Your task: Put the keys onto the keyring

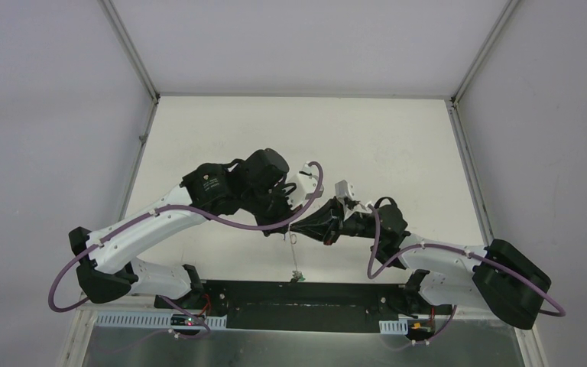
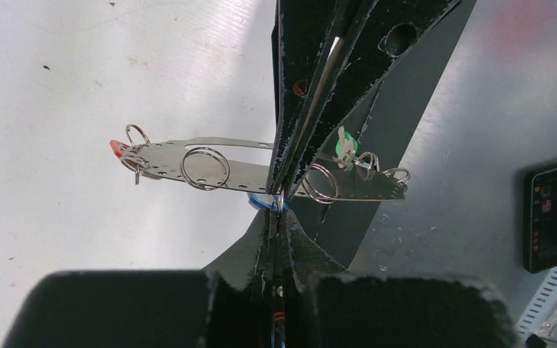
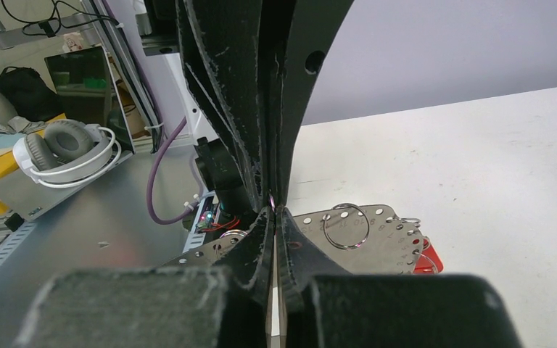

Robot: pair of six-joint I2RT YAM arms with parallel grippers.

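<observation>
The keyring (image 2: 167,163) is a flat silver band with punched holes and split rings along its rim, held off the table. It shows in the right wrist view (image 3: 384,239) and as a thin edge-on line from above (image 1: 296,256). Keys with red (image 2: 118,148), green (image 2: 344,145) and blue (image 2: 260,201) tags hang from it. My left gripper (image 2: 278,210) is shut, pinching a small split ring on the rim beside the blue tag. My right gripper (image 3: 274,212) is shut tip to tip against it; whether it pinches anything is hidden. The tips meet above the table (image 1: 294,228).
A black base plate (image 1: 298,298) runs along the near table edge between the arm bases. A dark phone-like device (image 2: 551,214) lies on the grey metal surface off the table. Headphones (image 3: 65,148) sit beyond the left side. White walls enclose the table.
</observation>
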